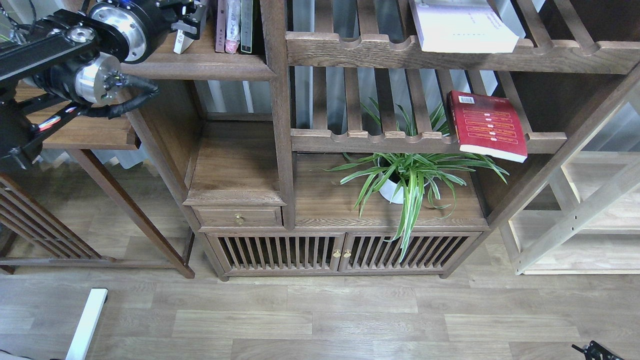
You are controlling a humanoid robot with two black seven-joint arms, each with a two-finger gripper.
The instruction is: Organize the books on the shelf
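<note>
Black left end effector [187,17] seems clamped on a white book [182,42] standing on the shelf [200,65].

Solid dark shelf [200,62], top left: books [234,25] upright on it. Upper slatted rack [380,50]: white book [462,27] flat. Lower rack [380,140]: red book [487,125] flat.

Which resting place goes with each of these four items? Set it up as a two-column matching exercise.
Things:
1. red paperback with yellow text lines
2. pale lavender-white paperback
3. green spider plant in a white pot
4. white book at the left gripper

Places:
A. upper slatted rack
B. solid cabinet top
C. lower slatted rack, overhanging its front rail
D. solid dark shelf, top left

Pairs: 1-C, 2-A, 3-B, 4-D
</note>
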